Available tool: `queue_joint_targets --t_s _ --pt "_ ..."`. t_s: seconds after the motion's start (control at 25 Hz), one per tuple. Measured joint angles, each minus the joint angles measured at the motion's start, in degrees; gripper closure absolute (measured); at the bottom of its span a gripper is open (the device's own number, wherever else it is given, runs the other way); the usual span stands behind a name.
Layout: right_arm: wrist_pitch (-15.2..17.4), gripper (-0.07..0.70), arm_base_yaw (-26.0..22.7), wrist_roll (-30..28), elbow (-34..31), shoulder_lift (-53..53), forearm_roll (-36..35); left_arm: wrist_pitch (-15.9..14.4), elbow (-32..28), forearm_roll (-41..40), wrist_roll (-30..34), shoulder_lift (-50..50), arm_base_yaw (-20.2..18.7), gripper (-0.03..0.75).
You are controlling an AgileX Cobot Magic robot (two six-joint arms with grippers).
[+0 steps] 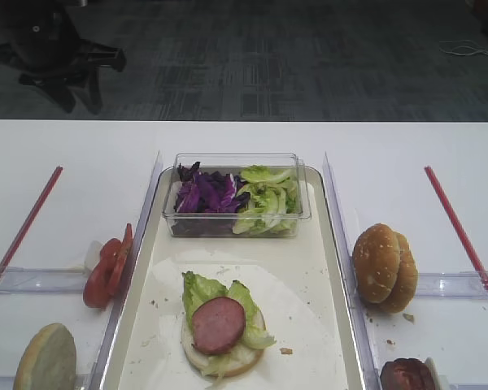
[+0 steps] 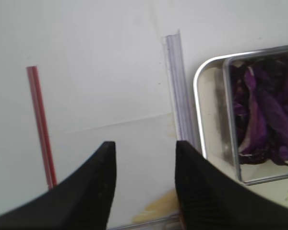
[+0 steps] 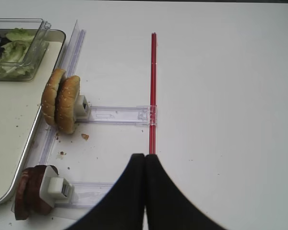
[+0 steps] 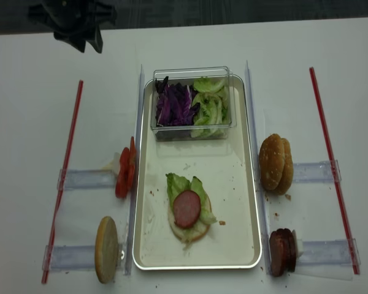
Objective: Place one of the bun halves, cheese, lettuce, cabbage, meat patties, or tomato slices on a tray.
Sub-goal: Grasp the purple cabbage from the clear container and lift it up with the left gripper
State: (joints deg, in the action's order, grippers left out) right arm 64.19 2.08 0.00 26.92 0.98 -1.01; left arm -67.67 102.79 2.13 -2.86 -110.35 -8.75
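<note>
We observe the left gripper (image 2: 143,184) with its jaws parted and nothing between them, hovering over bare white table (image 2: 96,57). To its right, just past a clear side holder (image 2: 178,91), lies the corner of the tray (image 2: 198,91), and inside that the clear plastic box (image 2: 230,120) holding the purple cabbage (image 2: 264,115). A red strip (image 2: 41,124) runs along the table on the gripper's left. The right gripper (image 3: 144,191) has its jaws pressed together, empty, above the table with another red strip (image 3: 153,86) directly ahead of its tips. Ahead and to its left we note two sesame bun halves (image 3: 61,100) standing on edge in a clear holder, just beside the tray rim, and nearer, left of the gripper, the upright meat patties (image 3: 31,191) in a second holder. In the overhead view the tray floor carries a pale bun half (image 4: 187,229) topped with lettuce (image 4: 178,184) and one patty (image 4: 187,208). More lettuce sits beside the cabbage in the box. The tomato slices (image 4: 125,171) stand outside the tray's left edge, with another bun half (image 4: 107,249) on edge below them.
</note>
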Motion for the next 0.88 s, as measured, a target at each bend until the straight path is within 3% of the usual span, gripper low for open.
queue_joint_targets --t_s 0.48,0.88 --pt "0.00 0.624 0.00 0.00 0.00 0.00 0.00 5.39 0.00 2.29 -1.89 -0.16 -10.35 0.409" --pt "0.00 0.625 0.00 0.00 0.00 0.00 0.00 6.00 4.76 2.87 -3.28 -4.97 -16.03 0.409"
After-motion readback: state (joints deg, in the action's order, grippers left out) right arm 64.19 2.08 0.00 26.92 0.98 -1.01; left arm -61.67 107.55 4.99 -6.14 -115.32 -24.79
